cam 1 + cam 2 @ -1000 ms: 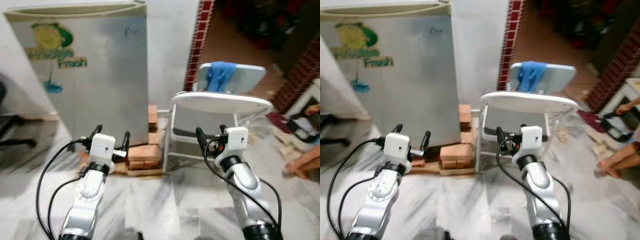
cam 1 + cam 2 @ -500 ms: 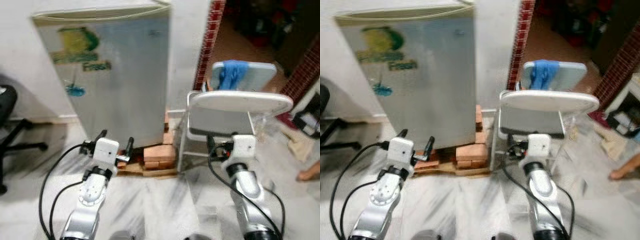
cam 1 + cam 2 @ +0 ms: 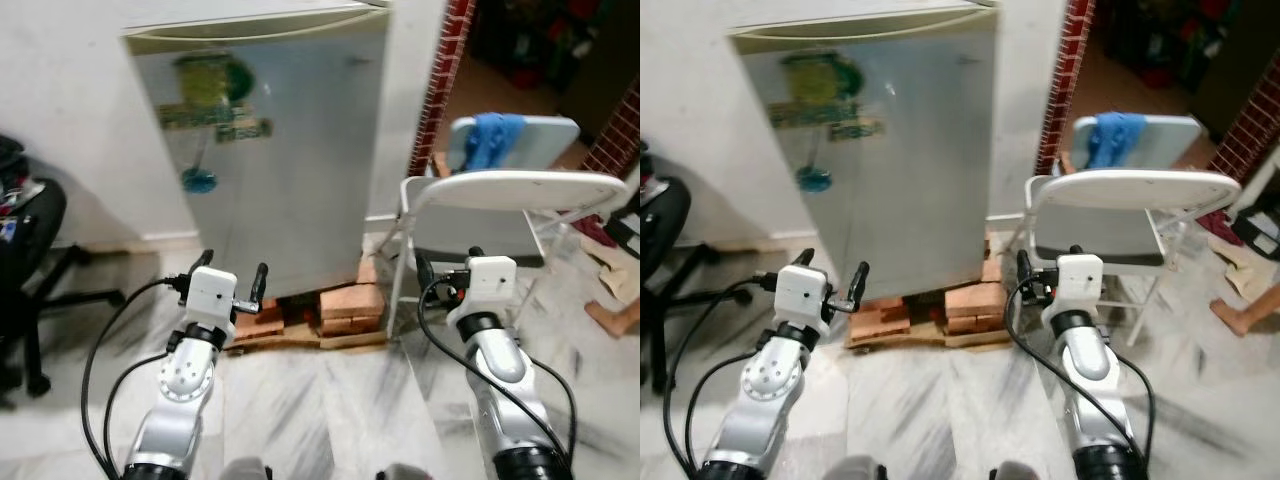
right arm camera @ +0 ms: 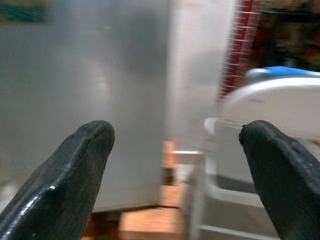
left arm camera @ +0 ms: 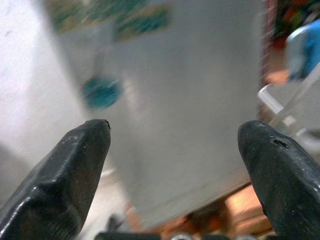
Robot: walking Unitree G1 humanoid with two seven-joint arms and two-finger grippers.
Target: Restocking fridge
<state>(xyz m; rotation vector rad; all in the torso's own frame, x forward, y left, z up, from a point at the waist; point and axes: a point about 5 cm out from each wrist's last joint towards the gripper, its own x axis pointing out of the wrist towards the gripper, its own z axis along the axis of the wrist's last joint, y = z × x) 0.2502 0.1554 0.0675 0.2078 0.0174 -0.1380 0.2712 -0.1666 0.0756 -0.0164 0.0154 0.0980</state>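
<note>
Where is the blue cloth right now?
In the eye views the blue cloth hangs over the back of a light blue chair on the robot's right, behind the white folding chair and beside the brick pillar right of the fridge.

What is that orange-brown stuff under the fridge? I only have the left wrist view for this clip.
Observer: Those are stacked bricks; the fridge stands raised on them, door shut.
Operator: Anything on the robot's left side?
Observer: A black office chair stands left of the fridge, near the wall.
Operator: Where is the right hand?
Observer: The right hand is raised, open and holding nothing, in front of a white folding chair to the fridge's right.
</note>
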